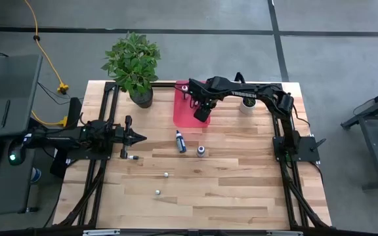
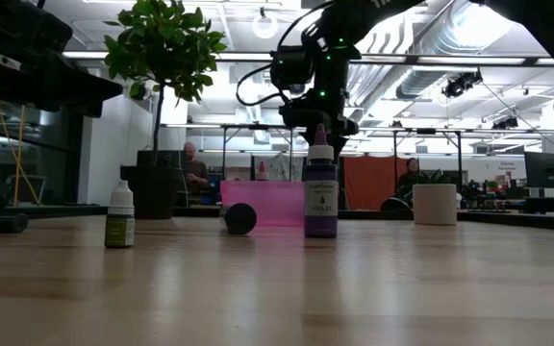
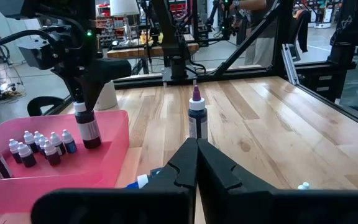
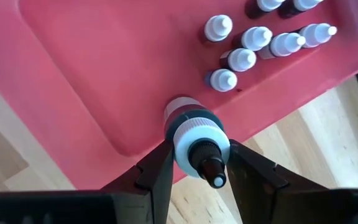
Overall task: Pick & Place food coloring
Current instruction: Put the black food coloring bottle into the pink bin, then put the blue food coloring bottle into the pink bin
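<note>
Over the pink tray (image 1: 184, 113) at the far side of the wooden worktop (image 1: 241, 190), the right gripper (image 4: 197, 163) points down, its fingers (image 4: 157, 171) loosely flanking an upright dark bottle (image 4: 194, 140) with a white collar that stands on the tray floor. Small white-capped bottles (image 4: 241, 57) cluster nearby in the tray. The left gripper (image 3: 196, 155) rests clenched, empty, at the worktop's left side

Both arms (image 1: 241, 92) black, six-jointed, on black frame mounts. Right arm carries white TROSSEN lettering (image 1: 244, 96) on its link; black cables loop along its upper joints. Green indicator lights show near the wrist (image 2: 317, 58). Gripper fingers (image 3: 222, 171) matte black, angular.
</note>
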